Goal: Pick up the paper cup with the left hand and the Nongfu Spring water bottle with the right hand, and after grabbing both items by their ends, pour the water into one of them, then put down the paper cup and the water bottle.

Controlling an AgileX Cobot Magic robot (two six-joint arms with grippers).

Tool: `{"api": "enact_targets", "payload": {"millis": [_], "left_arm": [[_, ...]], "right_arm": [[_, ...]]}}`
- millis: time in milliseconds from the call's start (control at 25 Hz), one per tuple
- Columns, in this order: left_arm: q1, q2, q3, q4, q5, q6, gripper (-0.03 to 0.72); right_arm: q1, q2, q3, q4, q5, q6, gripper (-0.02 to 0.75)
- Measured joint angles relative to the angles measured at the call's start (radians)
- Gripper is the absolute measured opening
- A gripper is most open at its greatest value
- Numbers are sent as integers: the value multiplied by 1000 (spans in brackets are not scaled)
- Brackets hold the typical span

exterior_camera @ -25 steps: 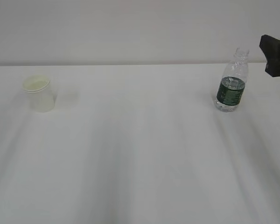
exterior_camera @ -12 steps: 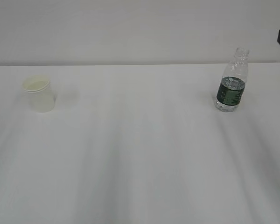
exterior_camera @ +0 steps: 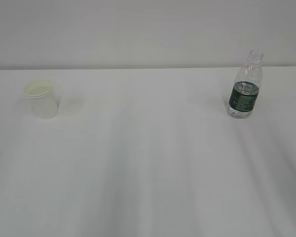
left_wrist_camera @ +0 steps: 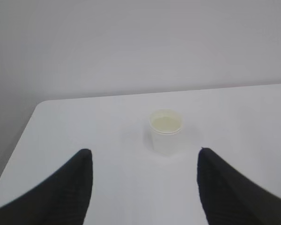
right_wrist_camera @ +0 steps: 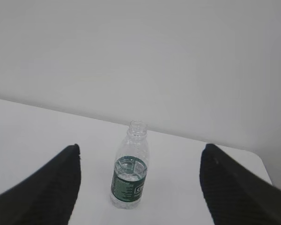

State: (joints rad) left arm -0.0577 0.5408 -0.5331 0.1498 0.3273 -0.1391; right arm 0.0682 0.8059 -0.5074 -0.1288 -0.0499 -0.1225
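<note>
Fingers of the left hand and the right hand stand wide and empty. Each should go straight forward over the white worktop, left around the small white tapered paper cup, right around the clear ribbed plastic water bottle with green label, and close gently.

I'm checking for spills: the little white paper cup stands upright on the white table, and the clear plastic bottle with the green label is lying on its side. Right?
Not quite. The clear plastic bottle with the green label stands upright too, with its open neck pointing up, as the exterior view shows. The little white paper cup does stand upright on the white table.
</note>
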Motion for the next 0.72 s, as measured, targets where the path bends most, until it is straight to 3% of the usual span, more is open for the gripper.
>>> {"api": "enact_targets", "payload": {"millis": [720], "left_arm": [[0, -254, -39, -7, 531, 0, 486]], "right_arm": [[0, -282, 2, 42, 450, 3, 572]]}}
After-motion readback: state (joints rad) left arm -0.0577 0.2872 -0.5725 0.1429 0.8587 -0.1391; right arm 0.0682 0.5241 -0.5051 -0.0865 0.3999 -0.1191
